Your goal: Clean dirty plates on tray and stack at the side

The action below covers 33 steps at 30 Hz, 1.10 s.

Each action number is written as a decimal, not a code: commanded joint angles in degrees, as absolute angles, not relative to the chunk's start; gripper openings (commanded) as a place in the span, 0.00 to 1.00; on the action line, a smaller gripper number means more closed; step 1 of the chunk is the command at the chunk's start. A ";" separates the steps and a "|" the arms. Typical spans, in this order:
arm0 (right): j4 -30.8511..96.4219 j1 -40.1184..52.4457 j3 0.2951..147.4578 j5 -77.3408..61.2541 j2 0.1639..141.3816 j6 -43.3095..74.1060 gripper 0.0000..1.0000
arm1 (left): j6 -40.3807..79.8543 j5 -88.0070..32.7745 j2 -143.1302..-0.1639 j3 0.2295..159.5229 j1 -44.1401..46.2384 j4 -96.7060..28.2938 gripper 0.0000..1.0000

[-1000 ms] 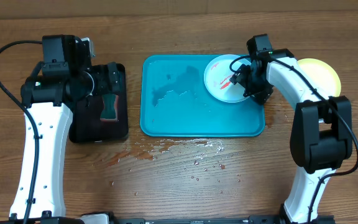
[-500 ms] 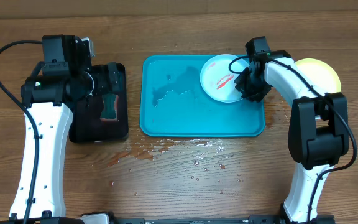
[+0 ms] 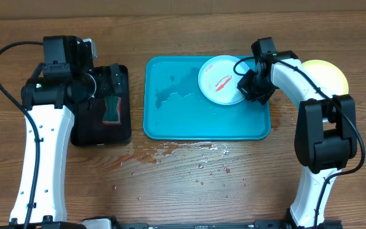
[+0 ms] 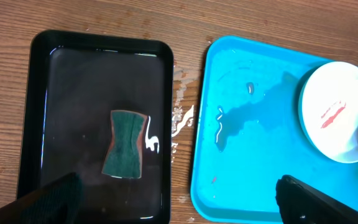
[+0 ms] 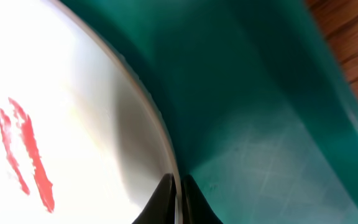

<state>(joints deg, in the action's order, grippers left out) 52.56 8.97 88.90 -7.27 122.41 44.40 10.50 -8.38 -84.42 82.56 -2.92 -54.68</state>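
Several water drops [image 3: 170, 152] lay on the tabletop [image 3: 265, 184] just beyond its middle, along the near rim of the turquoise tray [image 3: 189, 127]. Toward the tabletop's left edge sat a black tray [image 3: 100, 133] with a green sponge [image 3: 112, 109] lying in it, a little right of its centre. The left gripper [image 4: 178, 180] hung above that black tray with its fingers spread wide, holding nothing. In the turquoise tray's far right corner, the white plate [image 3: 220, 79] carried a red smear [image 3: 222, 83] near its middle. The right gripper [image 5: 174, 186] was pinched tight on that plate's right rim. A yellow-green plate [image 3: 332, 75] sat on the tabletop to the right of the turquoise tray, partly hidden behind the right arm.
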 commanded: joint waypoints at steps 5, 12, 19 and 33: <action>55.72 12.12 88.84 -8.27 124.20 35.70 0.04 | 10.28 -8.45 -83.88 83.50 -2.59 -54.61 1.00; 56.10 17.26 88.84 -4.01 124.20 34.00 0.04 | 10.26 -8.45 -83.88 83.50 -2.59 -54.68 1.00; 56.31 17.87 88.84 -2.15 124.20 34.02 0.04 | 10.24 -8.45 -83.88 83.50 -2.59 -55.31 1.00; 66.35 17.78 94.78 -2.00 121.25 31.33 0.60 | 10.35 -1.93 -83.88 83.50 -2.59 -57.10 1.00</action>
<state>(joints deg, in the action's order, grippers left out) 65.63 18.00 91.39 -3.31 122.65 33.12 10.50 -6.46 -84.42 82.56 -2.92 -56.42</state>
